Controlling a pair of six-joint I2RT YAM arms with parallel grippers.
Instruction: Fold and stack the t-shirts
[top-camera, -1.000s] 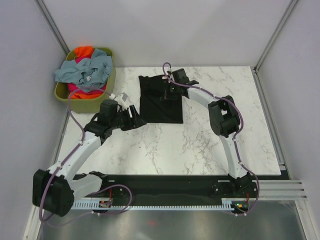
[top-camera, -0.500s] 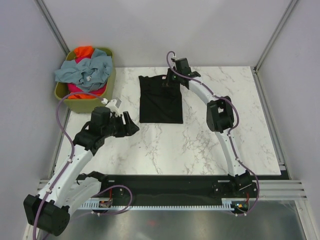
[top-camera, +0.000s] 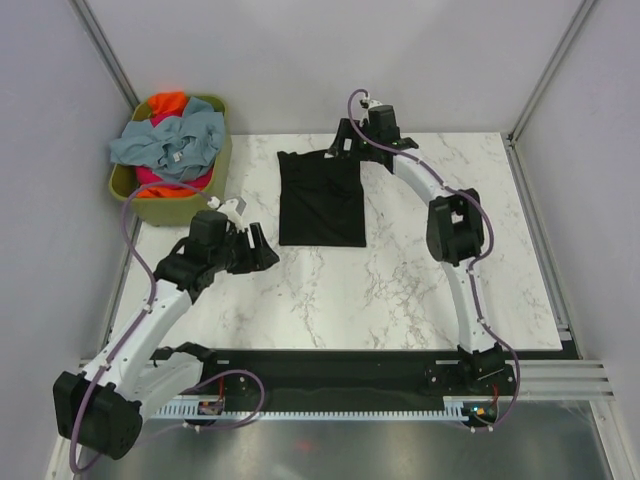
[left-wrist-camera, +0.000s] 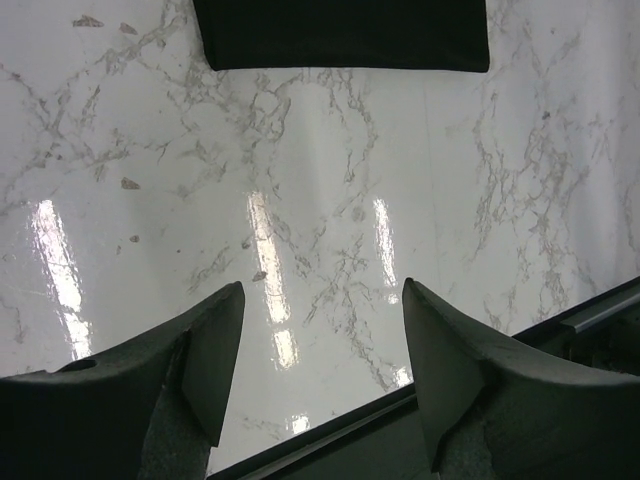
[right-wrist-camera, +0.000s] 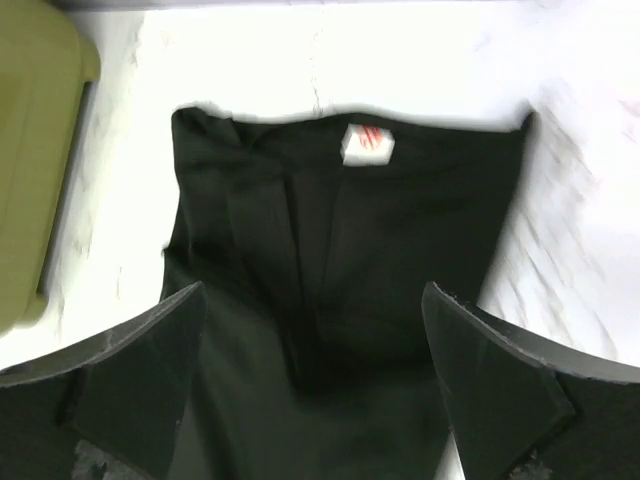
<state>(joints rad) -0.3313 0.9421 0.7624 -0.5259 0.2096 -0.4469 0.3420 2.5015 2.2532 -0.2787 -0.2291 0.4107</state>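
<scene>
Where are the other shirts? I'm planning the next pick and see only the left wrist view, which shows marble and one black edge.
Observer: In the olive basket by the table's far left corner. A grey-blue shirt is on top, with an orange shirt and a pink shirt showing under it.
Operator: Is the black one folded?
Observer: The black shirt lies flat as a folded rectangle. The right wrist view shows its white tag at the far edge.
Operator: Is the right arm holding it?
Observer: No. The right arm's fingers are spread open above the tag end and grip nothing.
</scene>
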